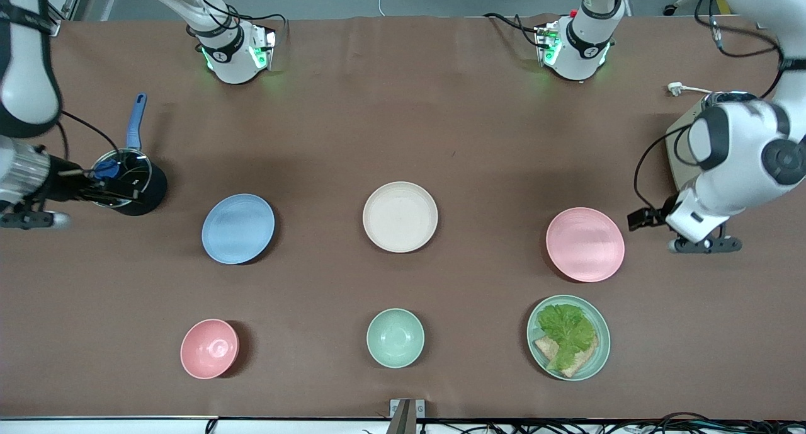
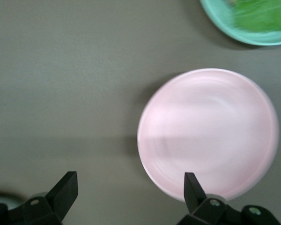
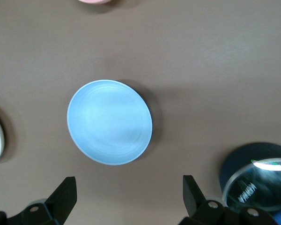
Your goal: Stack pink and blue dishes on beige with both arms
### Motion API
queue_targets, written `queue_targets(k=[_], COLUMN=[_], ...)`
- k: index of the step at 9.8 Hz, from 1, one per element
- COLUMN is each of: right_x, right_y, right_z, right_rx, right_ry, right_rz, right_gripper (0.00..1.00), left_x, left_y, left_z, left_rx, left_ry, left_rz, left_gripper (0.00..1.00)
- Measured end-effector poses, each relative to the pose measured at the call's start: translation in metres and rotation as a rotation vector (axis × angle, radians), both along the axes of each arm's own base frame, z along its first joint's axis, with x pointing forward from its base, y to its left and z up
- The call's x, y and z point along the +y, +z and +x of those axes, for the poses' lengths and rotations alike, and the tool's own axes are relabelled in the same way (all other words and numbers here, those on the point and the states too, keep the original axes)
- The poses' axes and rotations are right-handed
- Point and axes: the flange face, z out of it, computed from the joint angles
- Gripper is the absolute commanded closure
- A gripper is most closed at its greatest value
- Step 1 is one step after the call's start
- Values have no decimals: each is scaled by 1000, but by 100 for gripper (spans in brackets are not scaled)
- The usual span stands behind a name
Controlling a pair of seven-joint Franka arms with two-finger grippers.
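The beige plate (image 1: 400, 217) lies mid-table, with the blue plate (image 1: 238, 228) toward the right arm's end and the pink plate (image 1: 585, 244) toward the left arm's end, all three apart. The left pincer (image 2: 129, 192) hangs released over bare table just beside the pink plate. The right pincer (image 3: 129, 194) hangs released over the table near the blue plate, beside a dark pot (image 1: 129, 182).

Pale pink round plate (image 1: 585, 244): matt, smooth, plastic-looking.
Light blue round plate (image 1: 238, 228): same matt finish, faint rings.
Cream-beige round plate (image 1: 400, 217): matt, slightly speckled.
Brown table cover (image 1: 403, 119): dull, creased, perhaps paper or cloth.
Black pot's glass lid (image 1: 121, 177): glossy, clear.
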Motion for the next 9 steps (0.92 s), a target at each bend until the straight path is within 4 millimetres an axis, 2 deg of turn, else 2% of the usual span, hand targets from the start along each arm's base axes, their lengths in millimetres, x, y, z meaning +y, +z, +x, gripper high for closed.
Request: queue_targets(k=[1,2,3,5,7,9], right_x=[-1,-3,-4,-4,-4,6], right_y=[-33,-64,-95,-149,-182,-197], right_z=[-1,-2,-5,-10,-10,-9], right_rx=[-8,-18,-31,-60,-83,-88], right_ry=[9,18,30,54,50,21], right_rz=[-3,-3,11,71,76,104], right_gripper=[0,0,0,0,0,2], left_x=[-1,-9,-17,-16,-16,-16], left_y=[-31,-48,-59,-74,-81,-87], left_z=[2,3,3,3,1,0], left_rx=[23,45,62,82,97,107], left_ry=[-1,-11,-23,-22,-26,-38], left_rz=[-10,-18,-23,-27,-30,-32], left_gripper=[17,21,28,41,52,72])
